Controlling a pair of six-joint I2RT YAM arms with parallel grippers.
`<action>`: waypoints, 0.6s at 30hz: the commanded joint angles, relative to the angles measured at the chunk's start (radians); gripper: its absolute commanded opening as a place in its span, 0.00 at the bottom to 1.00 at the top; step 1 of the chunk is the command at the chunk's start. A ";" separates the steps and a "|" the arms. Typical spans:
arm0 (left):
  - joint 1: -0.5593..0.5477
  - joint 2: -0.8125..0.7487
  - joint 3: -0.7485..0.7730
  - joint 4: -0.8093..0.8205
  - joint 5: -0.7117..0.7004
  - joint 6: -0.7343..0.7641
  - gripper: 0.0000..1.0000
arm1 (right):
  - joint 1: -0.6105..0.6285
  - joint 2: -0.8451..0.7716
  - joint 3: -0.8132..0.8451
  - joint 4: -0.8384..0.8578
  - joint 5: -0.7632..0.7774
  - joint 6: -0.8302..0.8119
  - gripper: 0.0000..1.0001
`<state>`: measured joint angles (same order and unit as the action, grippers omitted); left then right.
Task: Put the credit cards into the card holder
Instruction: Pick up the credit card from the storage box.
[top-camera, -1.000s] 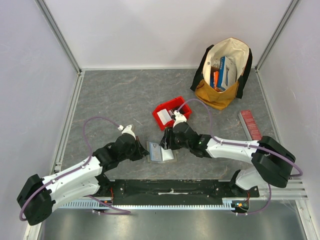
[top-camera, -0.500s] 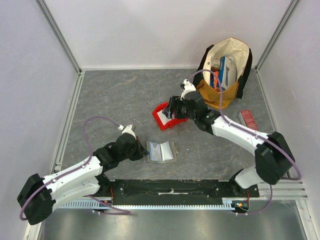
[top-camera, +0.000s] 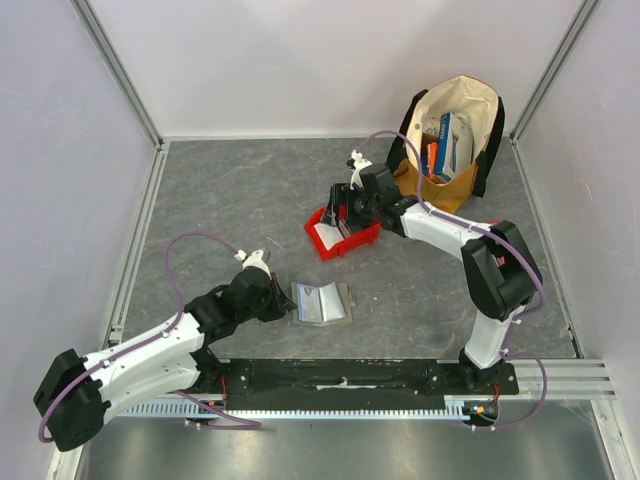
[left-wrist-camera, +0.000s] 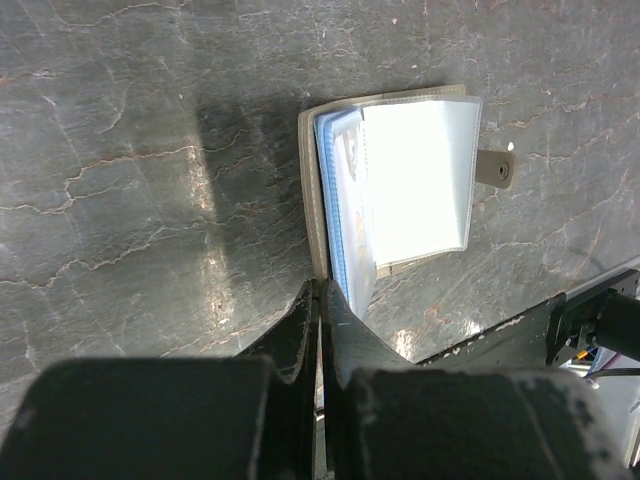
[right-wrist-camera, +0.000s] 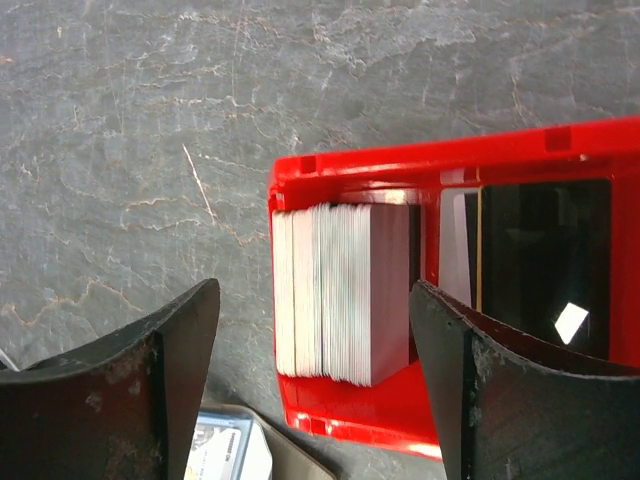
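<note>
Red bin (right-wrist-camera: 345, 418) holds credit cards (right-wrist-camera: 345, 295) beneath the spread right hand (right-wrist-camera: 312, 292).

Red bin (right-wrist-camera: 345, 415) w/ white cards (right-wrist-camera: 345, 295) (grey veined table (right-wrist-camera: 150, 150)).

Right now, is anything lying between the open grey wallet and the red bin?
Nothing. In the top view, only bare grey table shows between the card holder and the red bin.
</note>
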<state>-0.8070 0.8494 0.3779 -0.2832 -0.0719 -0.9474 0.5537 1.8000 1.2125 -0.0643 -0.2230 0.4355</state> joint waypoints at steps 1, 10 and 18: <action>0.002 -0.016 0.030 0.003 -0.028 0.039 0.02 | -0.005 0.059 0.094 -0.008 -0.064 -0.037 0.84; 0.002 -0.009 0.032 0.003 -0.028 0.042 0.02 | -0.008 0.128 0.125 -0.040 -0.050 -0.057 0.84; 0.002 0.003 0.038 0.004 -0.029 0.044 0.02 | -0.008 0.179 0.163 -0.071 -0.101 -0.073 0.84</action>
<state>-0.8070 0.8444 0.3786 -0.2886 -0.0772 -0.9401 0.5514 1.9579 1.3212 -0.1280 -0.2737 0.3874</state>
